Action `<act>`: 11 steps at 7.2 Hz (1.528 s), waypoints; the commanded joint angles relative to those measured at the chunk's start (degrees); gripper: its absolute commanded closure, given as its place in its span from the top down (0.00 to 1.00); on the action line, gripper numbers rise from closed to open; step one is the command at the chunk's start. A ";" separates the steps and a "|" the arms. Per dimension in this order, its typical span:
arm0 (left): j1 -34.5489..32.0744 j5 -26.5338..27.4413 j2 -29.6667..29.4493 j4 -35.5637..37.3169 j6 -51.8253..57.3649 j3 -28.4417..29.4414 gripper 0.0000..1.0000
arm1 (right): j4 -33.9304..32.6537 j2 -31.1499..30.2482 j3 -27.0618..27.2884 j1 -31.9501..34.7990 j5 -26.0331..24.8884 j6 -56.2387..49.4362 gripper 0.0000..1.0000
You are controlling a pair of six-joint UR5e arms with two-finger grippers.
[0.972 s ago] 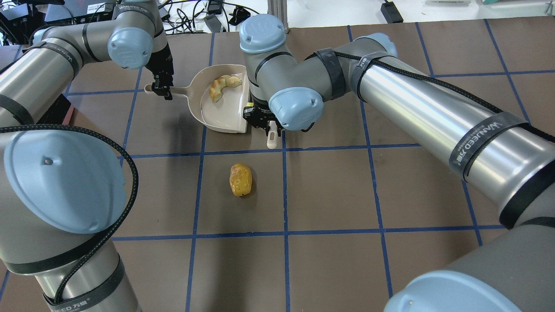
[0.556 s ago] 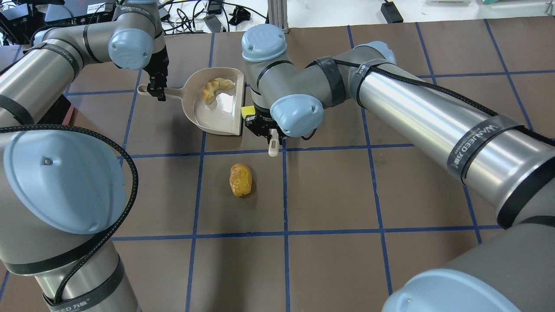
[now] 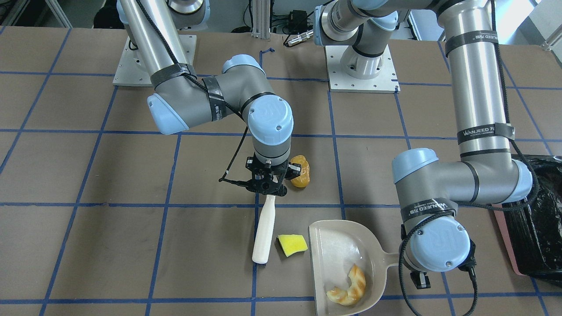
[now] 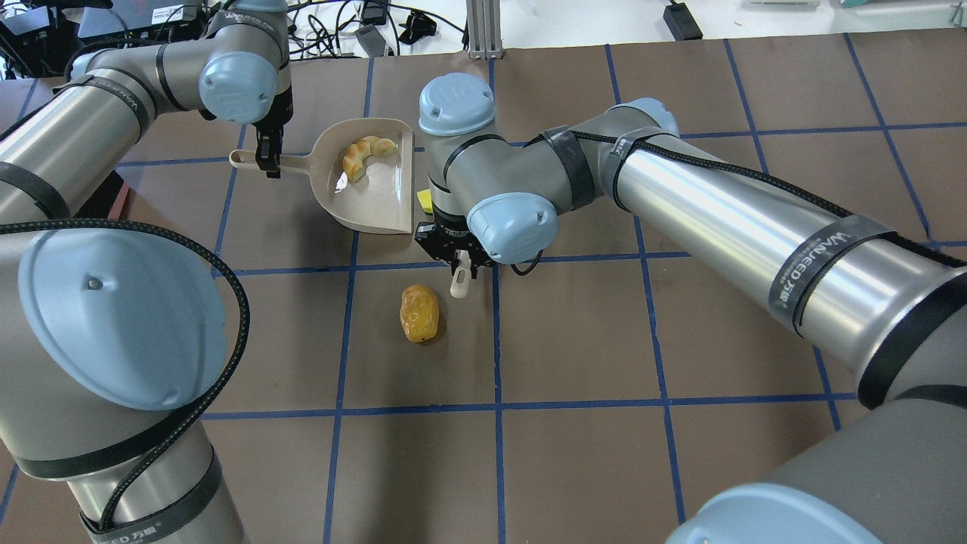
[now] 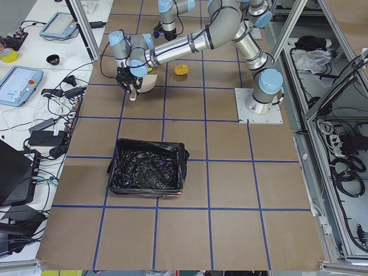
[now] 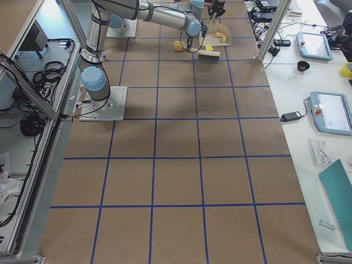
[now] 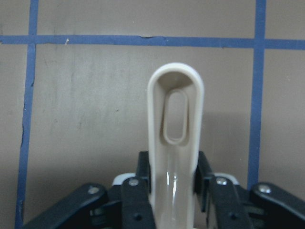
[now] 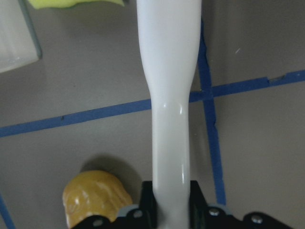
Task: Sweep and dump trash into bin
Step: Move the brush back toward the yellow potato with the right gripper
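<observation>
My left gripper [image 4: 268, 160] is shut on the handle [image 7: 175, 143] of the cream dustpan [image 4: 378, 205]. The croissant-like piece [image 4: 366, 155] lies in the pan and also shows in the front view [image 3: 347, 285]. My right gripper [image 3: 265, 186] is shut on the cream brush [image 3: 264, 232], which lies low across the table. The green-and-yellow sponge wedge [image 3: 293, 244] sits on the table between the brush and the pan's open edge. The potato-like piece [image 4: 419, 313] lies on the table right beside the right gripper, and it shows in the right wrist view [image 8: 95, 195].
The pink bin with its black bag [image 3: 538, 219] stands at the table's end on my left, beyond the left arm's elbow; it also shows in the left side view [image 5: 146, 172]. Blue tape lines grid the brown table [image 4: 574, 340].
The left gripper has pulled the dustpan to the view's left with the croissant in it. The right gripper has drawn the brush back toward the potato, uncovering the sponge.
</observation>
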 commanded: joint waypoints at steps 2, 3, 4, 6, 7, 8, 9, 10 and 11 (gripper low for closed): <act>-2.99 0.56 -0.18 -0.09 -3.12 -0.60 0.00 | -6.82 1.83 -0.44 2.89 5.75 7.93 0.00; -3.35 0.38 -0.01 -0.09 -3.22 -1.03 0.00 | -7.28 2.10 -1.22 2.98 5.96 7.95 0.00; -3.53 0.47 0.08 -0.09 -3.22 -1.21 0.00 | -7.20 3.06 -2.97 2.89 5.96 8.21 0.00; -3.44 -0.67 0.69 0.26 1.06 -2.18 0.00 | -2.76 2.55 -3.17 2.55 3.61 6.82 0.00; -2.66 -4.85 1.13 0.61 4.66 -1.92 0.00 | 0.50 1.93 -3.17 2.28 -2.77 2.89 0.00; -1.34 -6.02 1.92 0.61 7.22 -2.18 0.00 | 3.49 0.18 -3.17 2.02 -4.31 1.89 0.00; 0.58 -6.21 2.71 0.17 8.55 -2.27 0.00 | 6.57 -1.75 -2.99 1.93 -4.76 0.40 0.00; 2.08 -6.73 3.33 -0.18 10.74 -2.27 0.00 | 10.08 -3.07 -2.29 1.93 -5.55 0.39 0.00; 3.49 -6.83 4.11 -0.70 11.54 -2.36 0.00 | 10.37 -4.30 0.15 2.27 -5.47 0.82 0.00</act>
